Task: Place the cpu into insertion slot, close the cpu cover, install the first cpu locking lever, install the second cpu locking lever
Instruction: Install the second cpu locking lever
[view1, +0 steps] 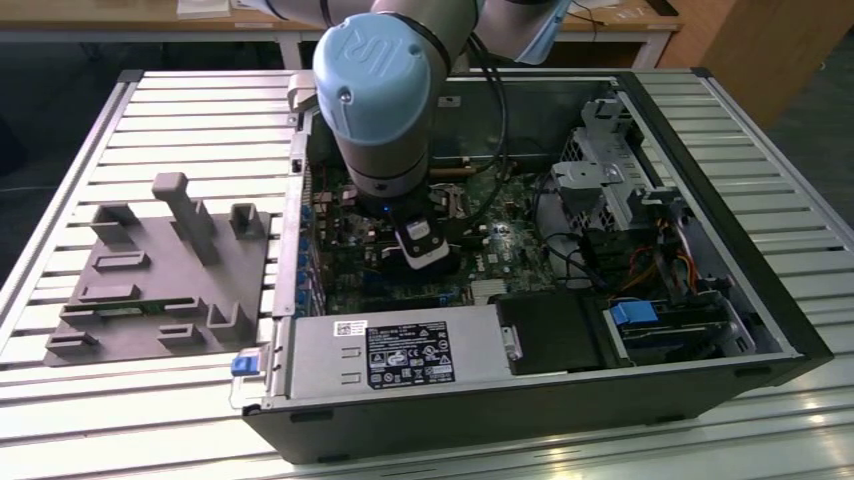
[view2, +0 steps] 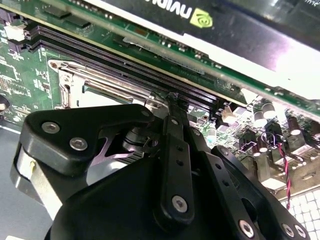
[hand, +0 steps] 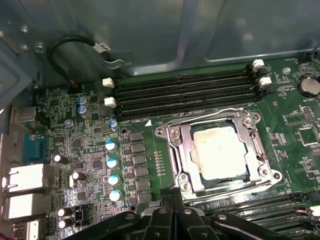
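- First wrist view: I log the cpu (hand: 220, 150), a dull pale-grey square, seated in the insertion slot (hand: 186, 131) on the green motherboard (hand: 85, 150), just beside the black memory slots (hand: 185, 92).
- The cpu cover (hand: 252, 150), a silvery frame with a square cut-out, lies flat around the chip; a wire lever (hand: 210, 113) runs along one edge.
- Gripper (hand: 175, 197): fingers pressed together, grasping nothing, the tip poised just beside the socket's edge.
- Exterior view: I see the arm (view1: 380, 90) reaching down into the open computer case (view1: 747, 300).
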